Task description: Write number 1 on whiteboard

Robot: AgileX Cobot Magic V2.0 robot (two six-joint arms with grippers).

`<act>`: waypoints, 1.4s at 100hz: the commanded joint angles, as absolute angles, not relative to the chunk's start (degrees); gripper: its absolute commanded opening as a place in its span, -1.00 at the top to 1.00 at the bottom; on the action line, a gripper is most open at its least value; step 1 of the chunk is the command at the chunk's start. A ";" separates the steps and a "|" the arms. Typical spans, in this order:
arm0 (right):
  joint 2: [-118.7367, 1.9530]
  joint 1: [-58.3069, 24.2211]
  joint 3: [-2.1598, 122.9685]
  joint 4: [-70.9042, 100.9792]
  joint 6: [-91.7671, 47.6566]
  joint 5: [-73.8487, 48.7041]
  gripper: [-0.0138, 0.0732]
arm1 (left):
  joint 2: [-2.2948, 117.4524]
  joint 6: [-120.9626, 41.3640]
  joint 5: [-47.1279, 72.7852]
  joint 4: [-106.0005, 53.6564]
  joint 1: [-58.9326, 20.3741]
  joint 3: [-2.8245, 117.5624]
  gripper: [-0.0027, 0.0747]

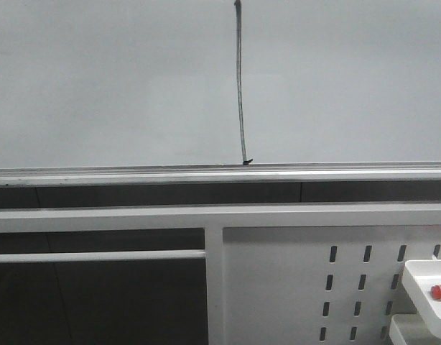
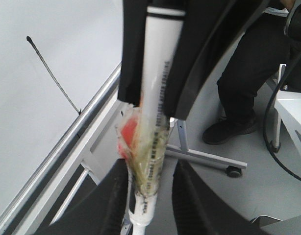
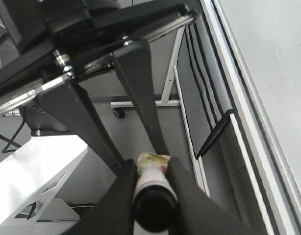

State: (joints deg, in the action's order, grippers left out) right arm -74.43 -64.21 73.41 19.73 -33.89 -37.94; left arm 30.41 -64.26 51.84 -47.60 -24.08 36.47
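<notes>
Stroke's on the board, both grippers have a pen pinched.

The 1 (image 1: 240,79) is a thin black near-vertical line on the whiteboard (image 1: 98,79), a bit right of center, with its little tick touching the silver rail (image 1: 134,172) at the bottom. The left gripper (image 2: 145,196) is clamped around a white marker (image 2: 158,73) with messy tape and something red stuck on it, off the board. The right gripper (image 3: 153,188) squeezes a dark-capped pen (image 3: 151,203), seen end-on. Slotted panel (image 1: 278,287) sits below the rail at right.

Front view facing the whiteboard (image 1: 120,86) squarely, close; both wrist views oblique along its rail (image 1: 134,175) (shared edge).
</notes>
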 commanded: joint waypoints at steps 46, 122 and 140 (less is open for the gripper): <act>-72.93 -64.76 75.61 20.66 -34.86 -34.23 0.80 | 31.17 -63.57 50.45 -49.59 -24.62 38.42 0.73; -72.93 -64.89 75.61 20.66 -34.86 -34.23 0.80 | 31.17 -63.57 51.25 -49.26 -24.62 38.42 0.39; -72.93 -64.89 75.61 20.75 -34.86 -34.32 0.80 | 31.17 -63.57 50.59 -49.37 -24.62 38.42 0.39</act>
